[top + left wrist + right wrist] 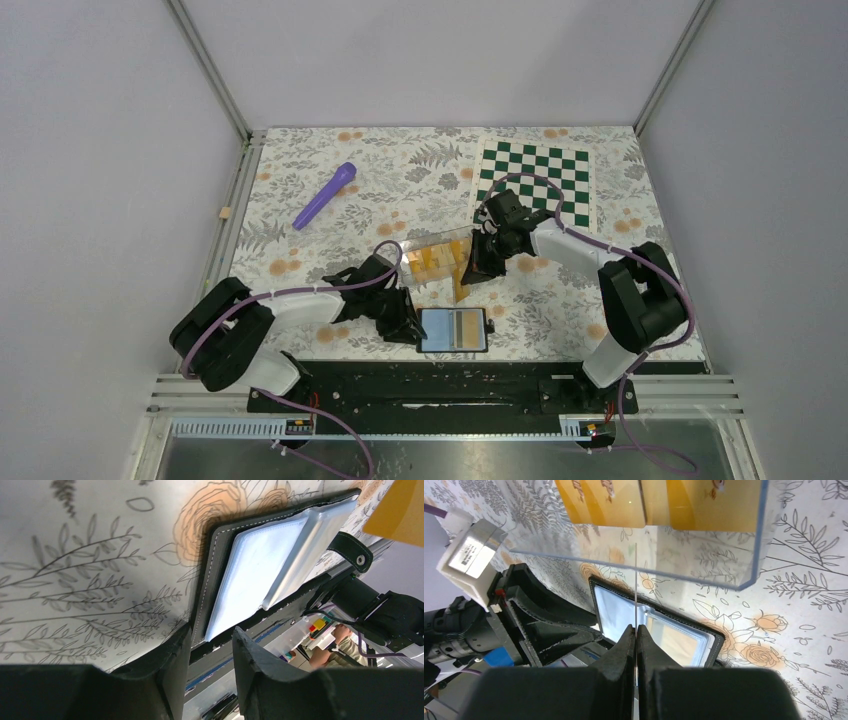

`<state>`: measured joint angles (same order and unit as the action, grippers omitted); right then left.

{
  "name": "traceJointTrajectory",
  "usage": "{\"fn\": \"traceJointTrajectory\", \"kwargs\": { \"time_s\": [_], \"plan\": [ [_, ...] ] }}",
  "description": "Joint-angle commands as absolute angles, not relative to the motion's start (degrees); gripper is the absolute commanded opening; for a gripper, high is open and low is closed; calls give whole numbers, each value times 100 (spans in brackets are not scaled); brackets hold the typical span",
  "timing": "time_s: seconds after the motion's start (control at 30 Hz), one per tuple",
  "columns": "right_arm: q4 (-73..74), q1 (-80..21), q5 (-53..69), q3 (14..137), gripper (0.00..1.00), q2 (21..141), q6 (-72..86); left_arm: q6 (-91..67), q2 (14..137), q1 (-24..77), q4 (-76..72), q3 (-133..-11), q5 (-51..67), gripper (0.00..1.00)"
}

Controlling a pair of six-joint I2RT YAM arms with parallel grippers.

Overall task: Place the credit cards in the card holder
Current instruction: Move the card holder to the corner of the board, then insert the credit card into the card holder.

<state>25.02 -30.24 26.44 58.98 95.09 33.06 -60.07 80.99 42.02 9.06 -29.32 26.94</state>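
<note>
The card holder (452,330) lies open near the table's front edge, black with pale lining, one orange-yellow card showing in a pocket. My left gripper (407,324) is open at its left edge; in the left wrist view the holder's (260,565) corner sits just beyond the parted fingertips (175,650). My right gripper (472,268) is shut on a credit card (461,287), held on edge above the holder. In the right wrist view this card (636,580) is a thin line over the holder (659,632). Several more cards (624,500) lie in a clear box (704,570).
The clear box (435,262) stands between the two grippers, just behind the holder. A purple pen-like object (325,195) lies at the back left. A green-and-white chequered mat (537,180) is at the back right. The arms' base rail (440,385) runs close to the holder.
</note>
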Motion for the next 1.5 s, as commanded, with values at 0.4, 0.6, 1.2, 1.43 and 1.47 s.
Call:
{"fn": "traceJointTrajectory", "kwargs": {
  "time_s": [0.4,0.6,1.2,1.43,1.47],
  "plan": [
    [2361,-2896,2665,4302,0,7476,3207,-6631,9532,4752,22,-3474,2689,16],
    [1818,-2660,2685,3579,0,7186,3210,-6557,9721,4895,84,-3725,2733,16],
    [677,-2364,3101,3205,0,7618,3291,-6539,9705,4913,110,-3696,2714,14],
    [554,-2364,3165,3033,0,7717,3246,-6514,9773,4917,114,-3742,2744,13],
    [539,-2371,3186,3013,0,7711,3256,-6508,9788,4924,114,-3748,2752,13]
  ]
}}
